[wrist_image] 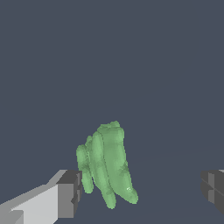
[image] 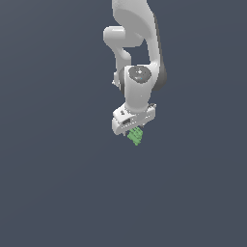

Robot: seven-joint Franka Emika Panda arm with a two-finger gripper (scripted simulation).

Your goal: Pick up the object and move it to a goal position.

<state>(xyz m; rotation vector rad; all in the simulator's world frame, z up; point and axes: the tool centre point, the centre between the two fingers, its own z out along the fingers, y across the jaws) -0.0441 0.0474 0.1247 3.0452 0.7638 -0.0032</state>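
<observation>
The object (image: 136, 136) is a small bright green, bumpy piece just below the white gripper head in the exterior view. In the wrist view the object (wrist_image: 109, 168) stands between my two fingers. My gripper (wrist_image: 140, 190) is open, jaws spread wide. One dark finger pad (wrist_image: 72, 192) is right beside the object, touching or nearly so. The other finger pad (wrist_image: 213, 187) is well apart from it. In the exterior view my gripper (image: 134, 129) points down over the object, and the fingers are mostly hidden behind the head and the green piece.
A plain dark grey-blue surface (image: 58, 193) fills both views. The white arm (image: 137, 53) comes down from the top centre of the exterior view. No goal marker shows.
</observation>
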